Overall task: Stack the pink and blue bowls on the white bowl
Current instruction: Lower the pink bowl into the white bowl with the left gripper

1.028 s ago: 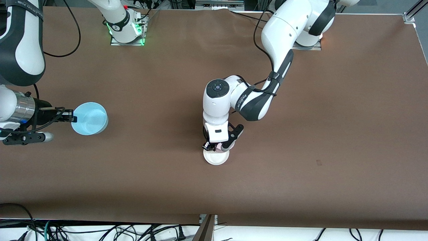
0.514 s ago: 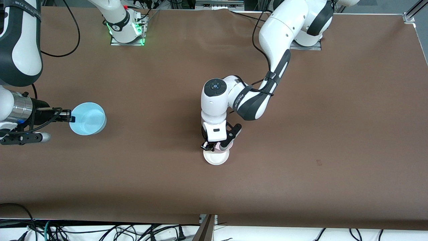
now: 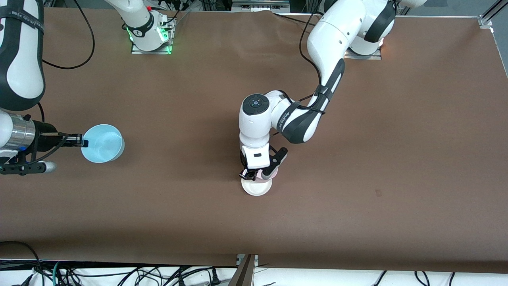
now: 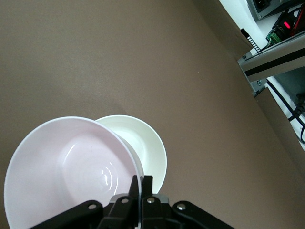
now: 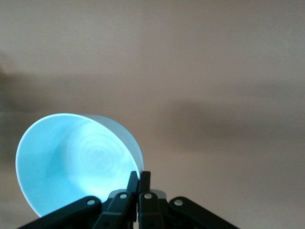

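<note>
Blue bowl (image 3: 102, 143) shifted; pale, plain, round.

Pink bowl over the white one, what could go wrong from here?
The left gripper pinches only the rim of the pink bowl, which sits off-centre over the white bowl; released now, it might land tilted or slide off. The right gripper holds the blue bowl by one rim too, so it could slip during the carry.
</note>
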`<state>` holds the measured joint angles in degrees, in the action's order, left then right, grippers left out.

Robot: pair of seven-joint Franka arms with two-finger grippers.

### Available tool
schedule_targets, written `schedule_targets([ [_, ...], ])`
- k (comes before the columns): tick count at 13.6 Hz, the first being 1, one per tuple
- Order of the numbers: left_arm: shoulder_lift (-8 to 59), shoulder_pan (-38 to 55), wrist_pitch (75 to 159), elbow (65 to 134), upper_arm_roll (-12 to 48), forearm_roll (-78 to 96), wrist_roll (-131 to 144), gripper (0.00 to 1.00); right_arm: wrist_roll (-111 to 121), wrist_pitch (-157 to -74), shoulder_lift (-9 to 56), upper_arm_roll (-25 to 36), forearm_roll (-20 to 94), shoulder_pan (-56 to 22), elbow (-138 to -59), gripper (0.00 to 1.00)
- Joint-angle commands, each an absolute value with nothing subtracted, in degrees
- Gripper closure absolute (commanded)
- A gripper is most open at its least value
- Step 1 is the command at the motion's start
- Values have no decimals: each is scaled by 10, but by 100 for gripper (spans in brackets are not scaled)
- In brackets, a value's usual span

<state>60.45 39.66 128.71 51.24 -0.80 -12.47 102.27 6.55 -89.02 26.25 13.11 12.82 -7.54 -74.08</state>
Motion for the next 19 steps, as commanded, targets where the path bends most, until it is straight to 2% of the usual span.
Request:
schedule_targets([
  [1,623,404,1288,484,-21,-130,1043,100,63,-909,272,128,138,-72,-733,100],
  [19,629,403,1295,462,-26,-130,1067,100,58,-930,289,127,135,-75,-730,100],
])
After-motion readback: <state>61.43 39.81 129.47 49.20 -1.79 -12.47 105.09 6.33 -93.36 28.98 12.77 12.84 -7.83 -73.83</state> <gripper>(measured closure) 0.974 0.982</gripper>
